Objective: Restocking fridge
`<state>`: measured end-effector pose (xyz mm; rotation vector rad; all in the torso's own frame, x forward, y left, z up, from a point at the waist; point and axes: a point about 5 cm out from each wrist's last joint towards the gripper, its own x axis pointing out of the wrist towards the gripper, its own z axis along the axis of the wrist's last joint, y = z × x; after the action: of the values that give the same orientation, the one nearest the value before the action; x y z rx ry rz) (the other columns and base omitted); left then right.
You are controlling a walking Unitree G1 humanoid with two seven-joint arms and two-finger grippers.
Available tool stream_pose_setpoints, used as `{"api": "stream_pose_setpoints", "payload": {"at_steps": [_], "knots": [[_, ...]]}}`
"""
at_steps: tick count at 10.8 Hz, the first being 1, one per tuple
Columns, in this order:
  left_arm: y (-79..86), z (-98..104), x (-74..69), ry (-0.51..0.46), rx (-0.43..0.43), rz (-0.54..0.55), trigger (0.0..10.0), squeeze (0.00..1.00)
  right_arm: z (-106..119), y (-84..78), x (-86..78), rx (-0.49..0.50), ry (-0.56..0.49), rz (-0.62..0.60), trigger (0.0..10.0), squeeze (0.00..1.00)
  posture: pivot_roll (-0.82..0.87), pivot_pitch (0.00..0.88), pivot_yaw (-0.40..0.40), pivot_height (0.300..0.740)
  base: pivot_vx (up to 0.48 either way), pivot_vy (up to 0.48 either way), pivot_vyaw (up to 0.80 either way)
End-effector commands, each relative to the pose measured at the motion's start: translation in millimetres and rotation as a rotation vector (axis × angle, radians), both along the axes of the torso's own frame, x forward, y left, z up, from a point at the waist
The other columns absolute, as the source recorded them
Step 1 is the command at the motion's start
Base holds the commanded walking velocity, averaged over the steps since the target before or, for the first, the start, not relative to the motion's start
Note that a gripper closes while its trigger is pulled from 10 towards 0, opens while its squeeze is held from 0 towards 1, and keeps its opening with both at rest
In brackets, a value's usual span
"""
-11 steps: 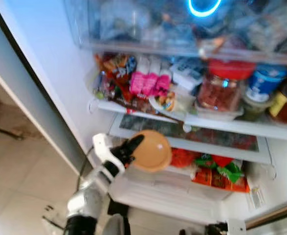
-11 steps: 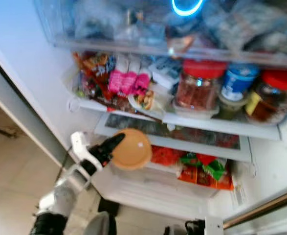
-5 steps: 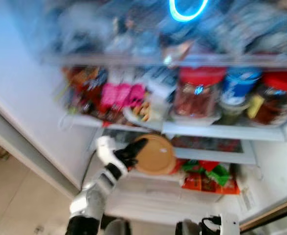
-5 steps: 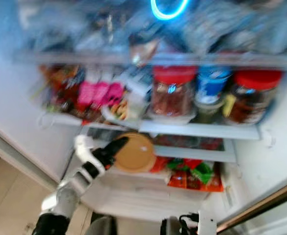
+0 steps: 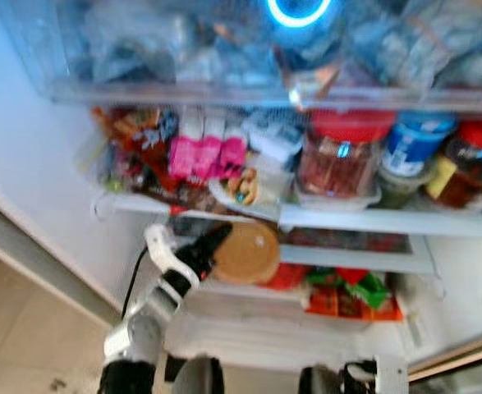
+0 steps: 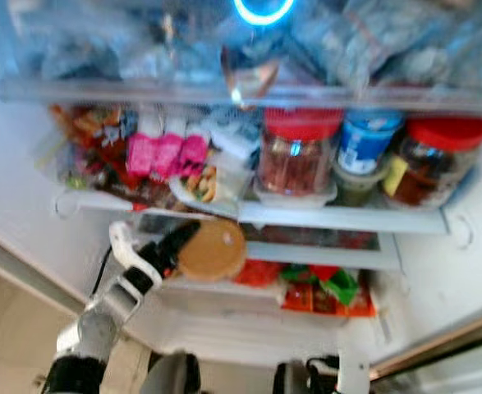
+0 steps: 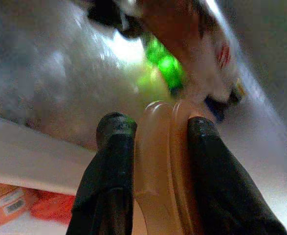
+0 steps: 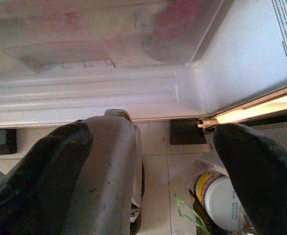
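A round tan container (image 5: pixel 245 252) with a lid hangs in front of the open fridge, just under the crowded middle shelf (image 5: pixel 364 220). My left gripper (image 5: pixel 210 250) is shut on its edge, and in the left wrist view the black fingers (image 7: pixel 113 171) clamp the tan rim (image 7: pixel 162 166) from both sides. Behind the container lie red and green packets (image 5: pixel 351 291) in the lower drawer. My right gripper (image 8: pixel 153 166) hangs low near the fridge's base, open, with nothing between its fingers.
The middle shelf carries pink bottles (image 5: pixel 208 153), a red-lidded jar (image 5: pixel 337 160), a blue-lidded tub (image 5: pixel 413 148) and another jar (image 5: pixel 469 168). A clear bin (image 5: pixel 224 49) of bags sits above. The white fridge wall (image 5: pixel 35 164) rises at left, tiled floor (image 5: pixel 19 328) below it.
The view has shifted and sharpened. My left gripper and the tan container sit a little further left and closer under the middle shelf.
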<state>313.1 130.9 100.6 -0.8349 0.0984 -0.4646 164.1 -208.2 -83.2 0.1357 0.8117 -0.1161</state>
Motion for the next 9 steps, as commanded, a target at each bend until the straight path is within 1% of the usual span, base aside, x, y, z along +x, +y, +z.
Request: {"api": "stream_pose_setpoints", "payload": {"at_steps": [1,3,5,6,8,9], "knots": [[5.1,-1,2.7,0.030,-0.084,0.040,10.0,0.00,-13,6.5,-24.9,0.019,0.102,0.003,10.0,0.00,0.01,0.147,0.037,0.635,0.000,0.000,0.00],[15.5,-2,8.8,0.046,-0.169,0.123,10.0,0.00,-12,6.3,-24.7,0.020,0.100,0.004,10.0,0.00,0.00,0.147,0.033,0.635,0.000,0.000,0.00],[19.4,-8,15.8,0.074,-0.198,0.181,10.0,0.00,-12,5.6,-24.8,0.020,0.100,0.006,10.0,0.00,0.00,0.148,0.030,0.635,0.000,0.000,0.00],[18.3,-7,25.6,0.082,-0.165,0.220,10.0,0.00,-12,4.0,-25.3,0.017,0.099,0.004,10.0,0.00,-0.02,0.154,0.024,0.635,0.000,0.000,0.00],[16.5,3,41.8,0.059,-0.120,0.254,10.0,0.00,-12,1.6,-27.0,0.011,0.101,0.000,10.0,0.00,-0.02,0.159,0.022,0.635,0.000,0.000,0.00],[14.5,7,47.4,0.047,-0.079,0.266,10.0,0.00,-12,0.7,-27.5,0.010,0.101,-0.001,10.0,0.00,-0.04,0.163,0.019,0.635,0.000,0.000,0.00]]}}
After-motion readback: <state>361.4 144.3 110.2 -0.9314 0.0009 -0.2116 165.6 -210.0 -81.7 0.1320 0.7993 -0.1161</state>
